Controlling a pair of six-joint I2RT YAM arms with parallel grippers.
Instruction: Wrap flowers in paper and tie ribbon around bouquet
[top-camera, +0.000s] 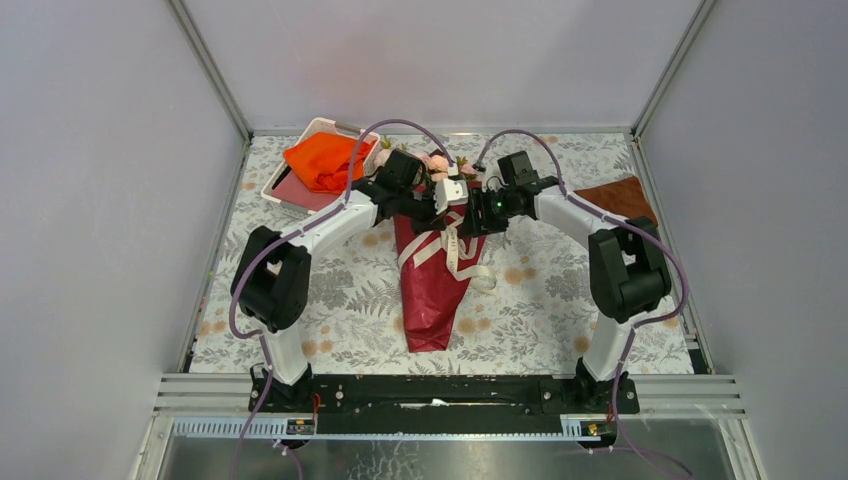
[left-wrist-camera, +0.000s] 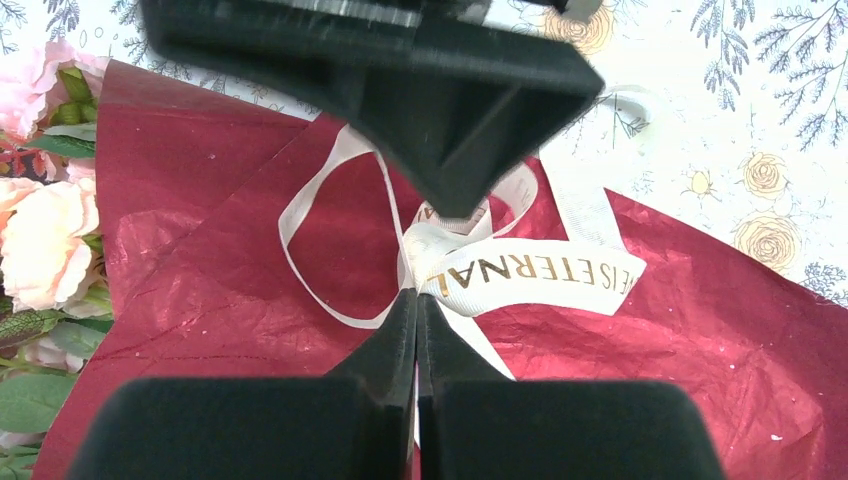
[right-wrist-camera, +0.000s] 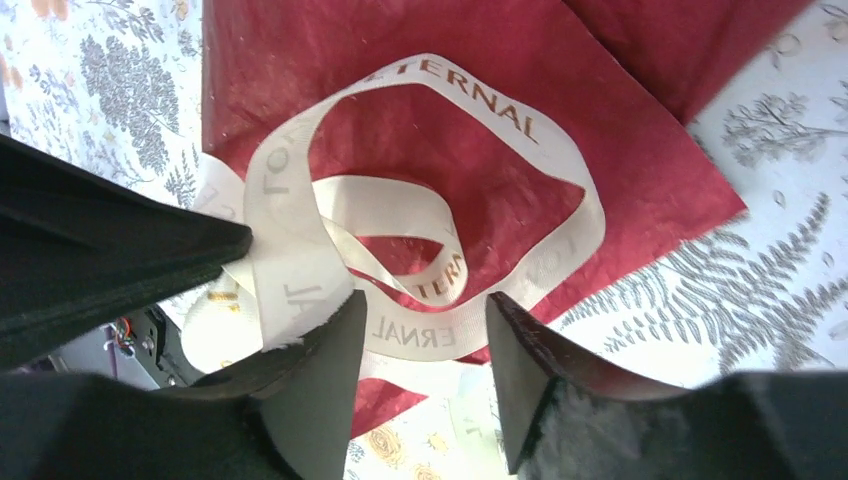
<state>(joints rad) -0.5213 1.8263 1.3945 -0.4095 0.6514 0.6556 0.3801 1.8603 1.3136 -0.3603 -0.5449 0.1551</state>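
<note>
Where grey walls (top-camera: 100, 200) enclose it, fern-print table (top-camera: 330, 290), bouquet (top-camera: 435, 290) lying at centre.

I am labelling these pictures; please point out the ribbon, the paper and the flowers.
ribbon (left-wrist-camera: 540, 275): left wrist view, its lettered tail.
paper (left-wrist-camera: 190, 190): left wrist view, its crinkled red face.
flowers (left-wrist-camera: 40, 240): left wrist view, a pale pink bloom.

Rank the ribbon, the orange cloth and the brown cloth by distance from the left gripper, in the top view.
1. ribbon, centre, right at the left gripper.
2. orange cloth, back left.
3. brown cloth, far right.
</note>
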